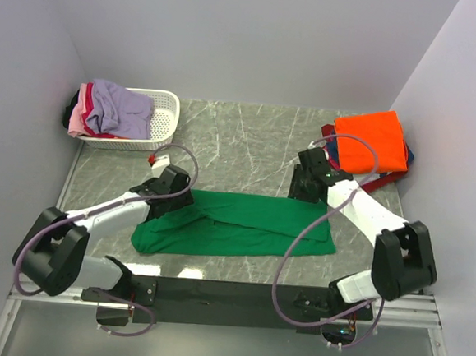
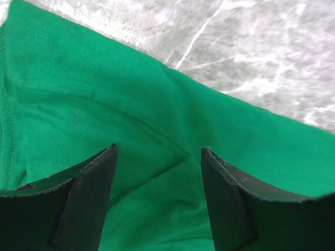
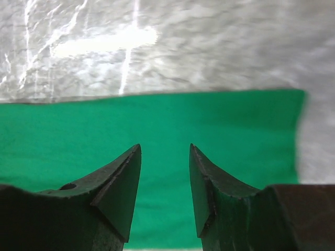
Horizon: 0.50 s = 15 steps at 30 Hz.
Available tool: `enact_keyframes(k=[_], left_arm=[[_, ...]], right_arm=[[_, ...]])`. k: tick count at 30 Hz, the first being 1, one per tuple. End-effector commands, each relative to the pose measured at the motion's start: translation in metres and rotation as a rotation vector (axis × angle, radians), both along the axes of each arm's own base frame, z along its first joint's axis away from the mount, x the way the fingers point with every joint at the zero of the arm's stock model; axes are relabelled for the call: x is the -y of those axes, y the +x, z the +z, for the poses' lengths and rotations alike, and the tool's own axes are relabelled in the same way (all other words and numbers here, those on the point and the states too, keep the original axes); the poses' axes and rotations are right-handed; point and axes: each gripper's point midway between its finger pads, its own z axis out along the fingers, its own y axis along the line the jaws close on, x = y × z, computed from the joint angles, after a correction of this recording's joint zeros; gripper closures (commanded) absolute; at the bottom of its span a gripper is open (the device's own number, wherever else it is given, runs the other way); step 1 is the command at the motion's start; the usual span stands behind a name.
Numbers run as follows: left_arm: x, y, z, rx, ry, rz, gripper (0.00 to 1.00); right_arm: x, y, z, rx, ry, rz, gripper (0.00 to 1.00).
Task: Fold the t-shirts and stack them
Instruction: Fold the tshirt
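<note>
The green t-shirt [image 1: 243,224] lies flat on the marble table [image 1: 241,137], towards the near side. It is folded into a long band running left to right. Its right end is square and smooth, while its left end is wider and creased, with a diagonal fold and a stitched seam showing. The left gripper [image 2: 158,151] hangs over that creased part, jaws spread wide and holding nothing. The right gripper [image 3: 165,147] hangs over the far edge near the right end, jaws partly apart and empty. An orange t-shirt [image 1: 373,139] tops a pile at the far right. A lavender t-shirt [image 1: 120,107] sits in the basket [image 1: 164,119] at the far left.
</note>
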Motion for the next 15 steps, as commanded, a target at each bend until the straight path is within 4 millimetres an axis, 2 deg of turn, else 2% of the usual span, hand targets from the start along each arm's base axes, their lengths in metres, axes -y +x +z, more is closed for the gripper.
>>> enact_keyframes(k=[1, 6, 8, 14, 15], left_arm=[[0.007, 0.014, 0.000, 0.022, -0.009, -0.021, 0.30], [0.006, 0.015, -0.022, -0.029, 0.005, -0.036, 0.29], [0.008, 0.018, -0.023, -0.029, 0.007, -0.045, 0.29], [0.016, 0.037, -0.030, -0.030, 0.012, -0.075, 0.29], [0.016, 0.040, -0.037, -0.042, 0.022, -0.078, 0.29]], right_arm=[[-0.023, 0.011, -0.017, -0.010, 0.098, 0.042, 0.52], [-0.030, 0.014, -0.042, -0.074, 0.105, 0.042, 0.53], [-0.030, 0.013, -0.052, -0.100, 0.097, 0.039, 0.53], [-0.022, 0.013, -0.075, -0.156, 0.077, 0.003, 0.53], [-0.017, 0.014, -0.079, -0.166, 0.080, -0.011, 0.53]])
